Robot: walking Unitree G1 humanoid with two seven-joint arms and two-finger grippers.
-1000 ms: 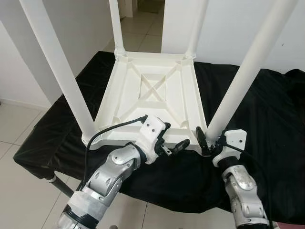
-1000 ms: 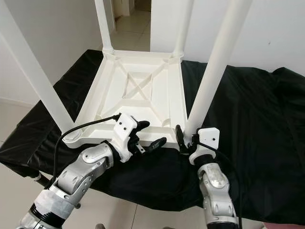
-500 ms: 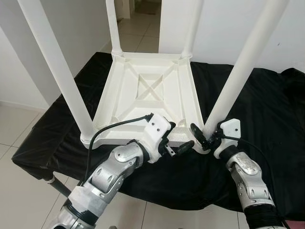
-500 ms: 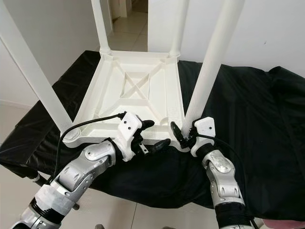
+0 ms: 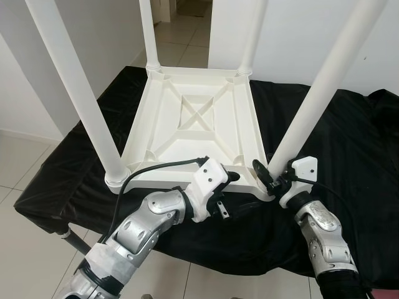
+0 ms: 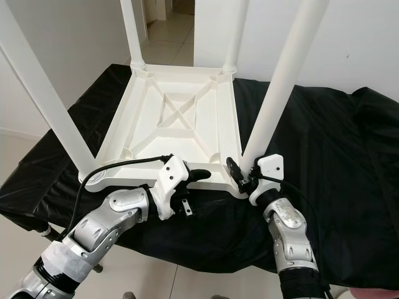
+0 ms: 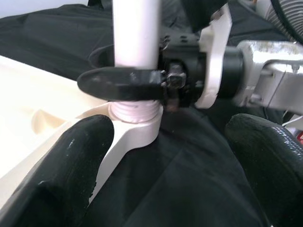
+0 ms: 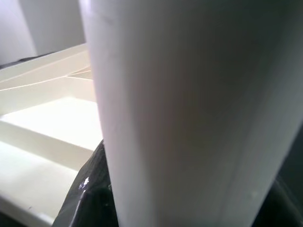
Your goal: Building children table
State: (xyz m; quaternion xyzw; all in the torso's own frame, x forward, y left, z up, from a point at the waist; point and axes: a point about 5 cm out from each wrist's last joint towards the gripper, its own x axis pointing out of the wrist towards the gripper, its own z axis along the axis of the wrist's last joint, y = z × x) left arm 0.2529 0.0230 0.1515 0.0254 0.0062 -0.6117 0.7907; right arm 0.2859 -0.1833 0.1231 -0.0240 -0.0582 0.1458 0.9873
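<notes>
— Well, where is the children's table [image 5: 198, 121] right now?

— It lies upside down on the black cloth [image 5: 349, 143] that covers my bench, its four white legs pointing up. The near right leg [image 5: 315, 99] stands in its corner socket, just in front of my right arm.

— And your right tool [image 5: 269, 179]?

— It is clenched around the base of that leg, just above the socket. From my left wrist I see one black finger [image 7: 120, 83] lying across the front of the white tube, with the threaded end of the leg seated in the corner below it. My right wrist camera looks straight at the leg [image 8: 189, 109] from very close, with the ribbed underside of the tabletop beside it.

— What about the left one?

— My left tool [image 5: 225, 194] sits at the near edge of the tabletop, beside that same corner. Its fingers are spread apart and hold nothing: one finger [image 7: 71, 175] rests against the white rim, the other [image 7: 270, 165] hangs over the black cloth.

— Anything else?

— A tiled floor [image 5: 19, 159] and a white wall [image 5: 118, 31] beyond.
</notes>
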